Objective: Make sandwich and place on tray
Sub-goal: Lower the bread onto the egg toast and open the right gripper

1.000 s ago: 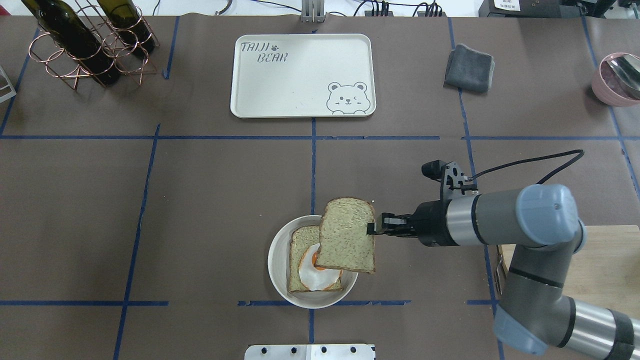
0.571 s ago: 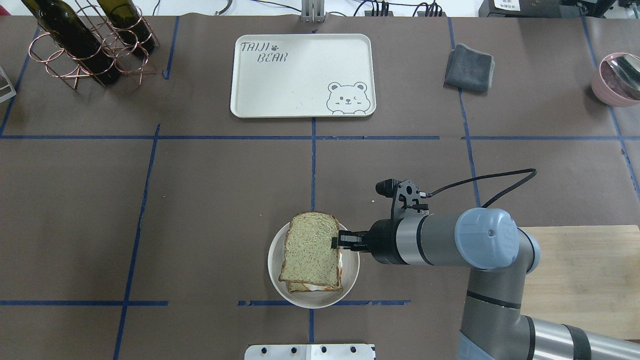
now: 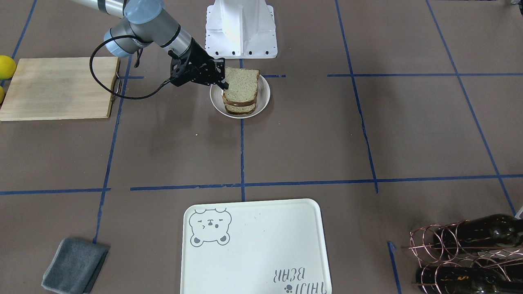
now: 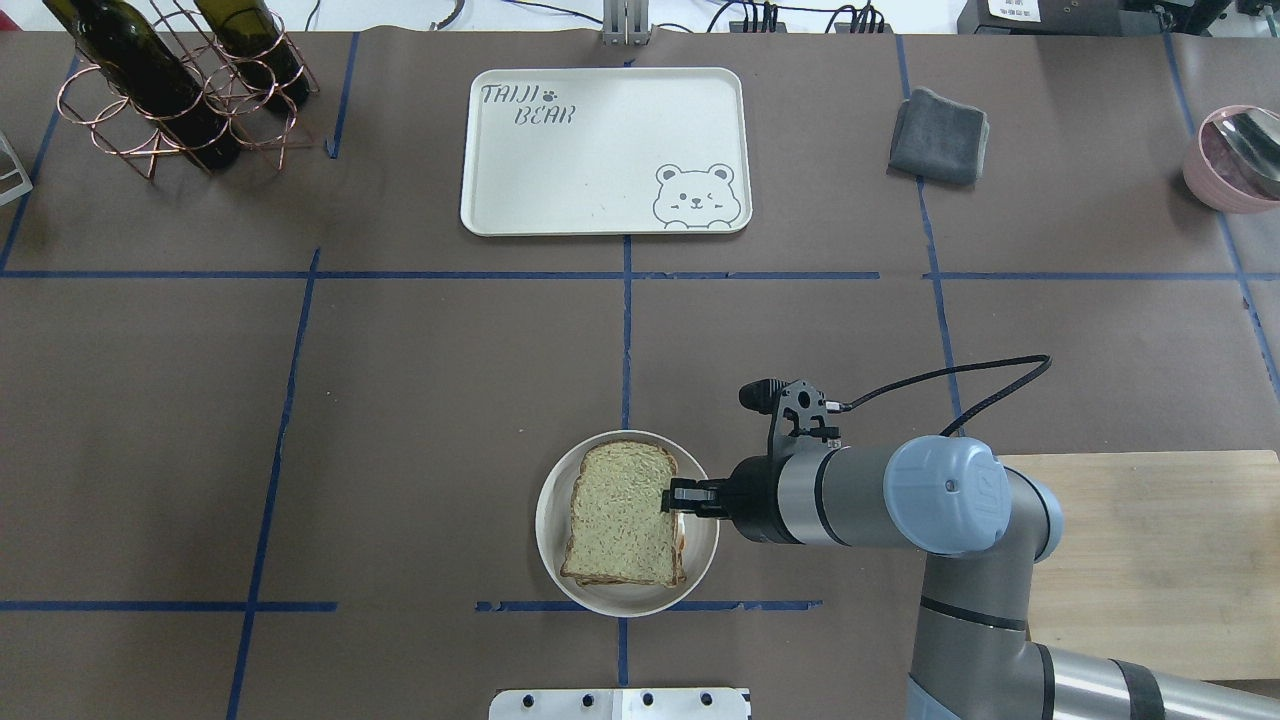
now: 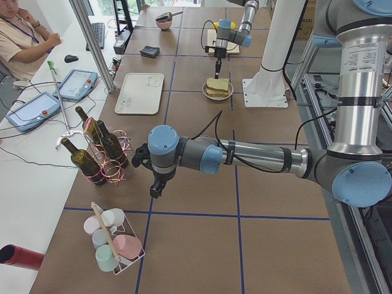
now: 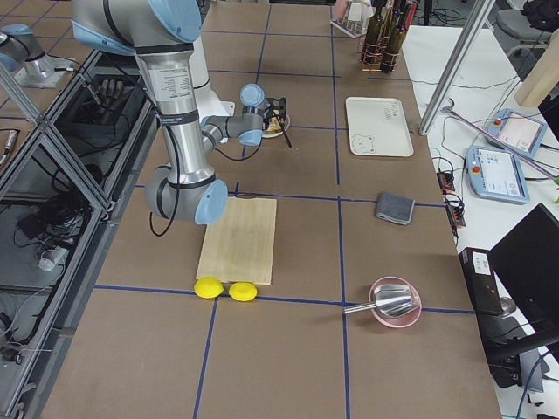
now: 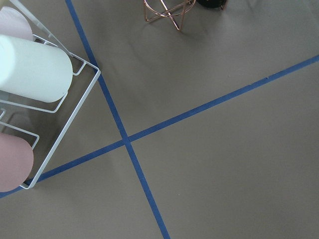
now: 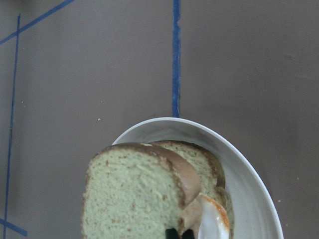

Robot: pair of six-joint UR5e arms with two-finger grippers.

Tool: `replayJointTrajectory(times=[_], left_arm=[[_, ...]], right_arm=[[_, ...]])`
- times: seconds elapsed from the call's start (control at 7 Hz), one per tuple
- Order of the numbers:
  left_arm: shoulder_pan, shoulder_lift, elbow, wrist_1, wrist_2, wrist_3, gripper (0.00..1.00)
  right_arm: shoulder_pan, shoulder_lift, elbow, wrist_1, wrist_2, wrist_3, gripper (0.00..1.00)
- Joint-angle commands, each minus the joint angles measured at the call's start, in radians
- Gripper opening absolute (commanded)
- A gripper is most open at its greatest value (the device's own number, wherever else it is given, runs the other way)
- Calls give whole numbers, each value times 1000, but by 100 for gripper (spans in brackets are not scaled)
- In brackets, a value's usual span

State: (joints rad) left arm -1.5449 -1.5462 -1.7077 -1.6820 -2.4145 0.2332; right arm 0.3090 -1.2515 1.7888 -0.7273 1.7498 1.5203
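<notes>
The sandwich stands on a small round cream plate near the table's front middle. The top bread slice lies over the fried egg and the bottom slice. My right gripper is shut on the top slice's right edge, low over the plate. The cream bear tray lies bare at the far middle. My left gripper hangs over the table's left end near the bottle rack. I cannot tell whether it is open or shut.
A copper rack with wine bottles stands at the far left. A grey cloth and a pink bowl are at the far right. A wooden cutting board lies at the near right, a cup rack at the left end.
My right gripper has carried the top slice left and down, from tilted beside the plate to lying over the egg and bottom slice. The egg is now covered in the overhead view.
</notes>
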Motion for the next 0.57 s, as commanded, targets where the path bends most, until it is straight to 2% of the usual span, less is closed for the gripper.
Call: replayJointTrajectory(times=[0.0, 0.14, 0.29, 0.43], left_arm=[[0, 0, 0, -1, 0, 0, 100], [0, 0, 0, -1, 0, 0, 100], [0, 0, -1, -1, 0, 0, 100], [0, 0, -1, -1, 0, 0, 100]], right_arm=[[-1, 0, 1, -1, 2, 0, 14], [-1, -2, 4, -3, 0, 0, 65], [2, -5, 7, -4, -1, 0, 100], [27, -5, 11, -27, 17, 0, 100]])
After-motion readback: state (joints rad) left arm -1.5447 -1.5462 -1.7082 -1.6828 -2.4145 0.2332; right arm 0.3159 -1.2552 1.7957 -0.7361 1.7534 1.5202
